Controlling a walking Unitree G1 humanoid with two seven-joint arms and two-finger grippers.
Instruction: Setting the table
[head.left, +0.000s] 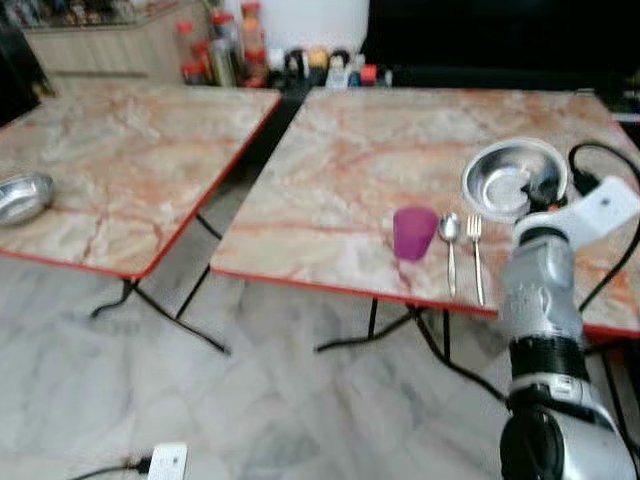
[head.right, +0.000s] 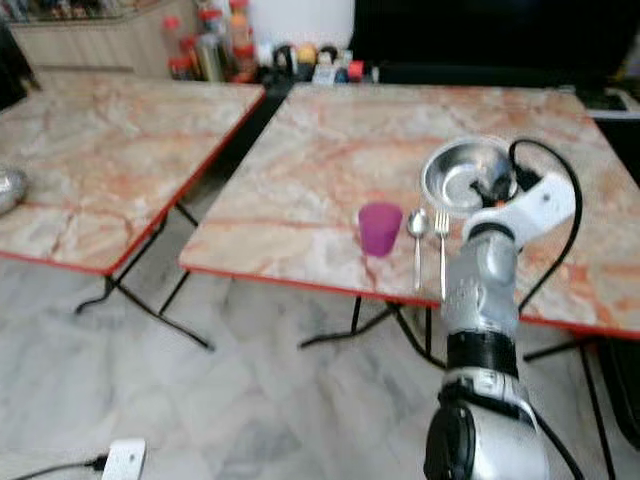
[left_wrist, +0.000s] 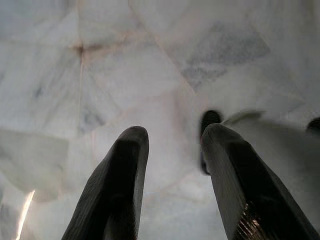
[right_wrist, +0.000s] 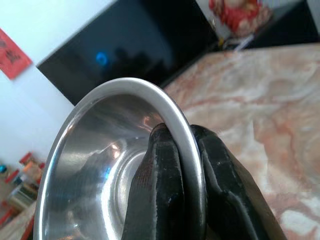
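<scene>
Right gripper (right_wrist: 182, 165) pinching bowl (head.left: 512, 177) rim, one finger inside, one outside | bowl above table (head.left: 340, 170) | fork (head.left: 476, 255), spoon (head.left: 450, 245), cup (head.left: 414, 233) just beside | left gripper (left_wrist: 172, 145) fingers apart, over floor (left_wrist: 100, 75)

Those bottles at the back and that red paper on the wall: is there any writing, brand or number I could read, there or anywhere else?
None can be read.
Bottles and jars behind the tables: labels too small and blurred.
Red paper on the white wall, in the right wrist view: dark marks, too blurred to read.
Steel bowl held in the right gripper, purple cup, spoon and fork: no writing visible.
</scene>
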